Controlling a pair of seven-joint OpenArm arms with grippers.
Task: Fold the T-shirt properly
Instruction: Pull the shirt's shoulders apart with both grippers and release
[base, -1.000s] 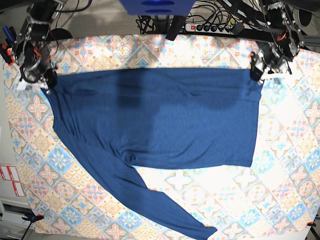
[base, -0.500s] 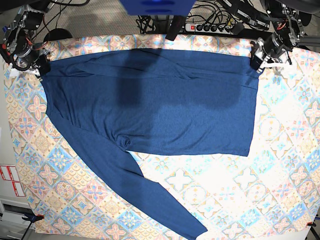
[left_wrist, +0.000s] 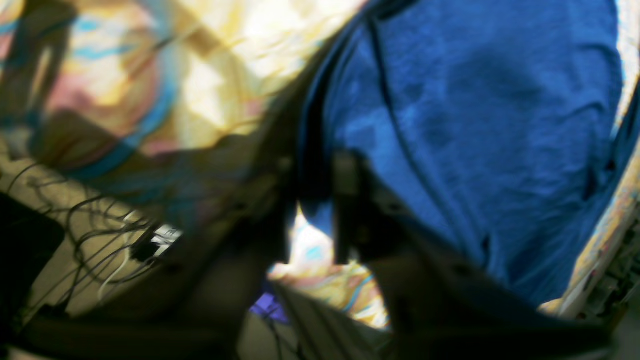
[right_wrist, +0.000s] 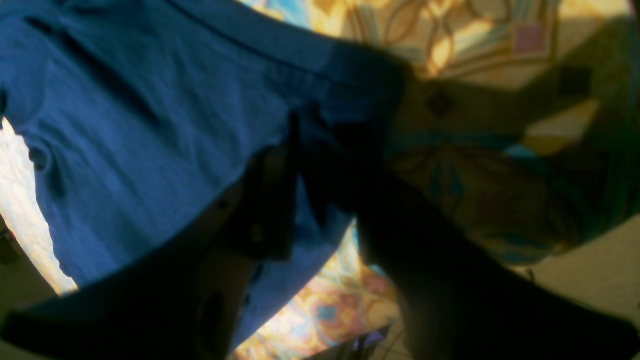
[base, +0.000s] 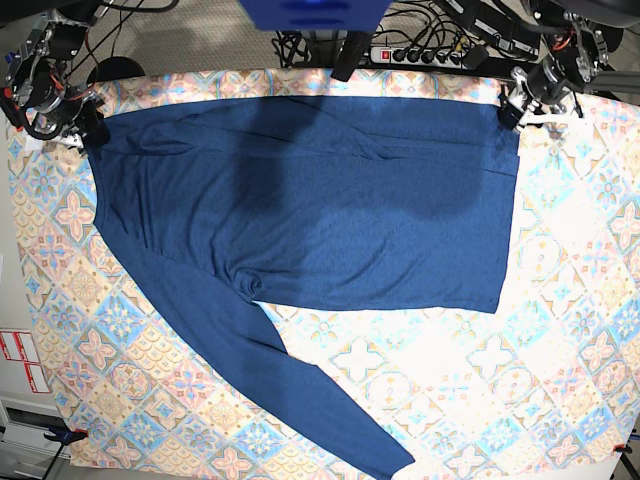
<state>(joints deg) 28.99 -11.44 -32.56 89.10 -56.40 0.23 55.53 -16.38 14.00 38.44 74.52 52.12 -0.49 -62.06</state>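
1. One T-shirt (base: 330, 200), dark navy, lies flat across patterned table (base: 560, 330); one sleeve trails toward 6 o'clock.
2. Left gripper (base: 520, 105) at 2 o'clock corner: jaws parted, fabric between.
3. Right gripper (base: 85, 125) at 10 o'clock: jaws parted, fabric between.

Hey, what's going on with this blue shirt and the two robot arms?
A two-armed robot is working on folding a dark blue long-sleeved T-shirt, which lies flat on a patterned tablecloth. The left gripper and right gripper sit at the shirt's two far corners. Both wrist views show the jaws parted with a bit of fabric between them, so it looks like a release. One sleeve trails toward the table's near edge. A fold is already made.
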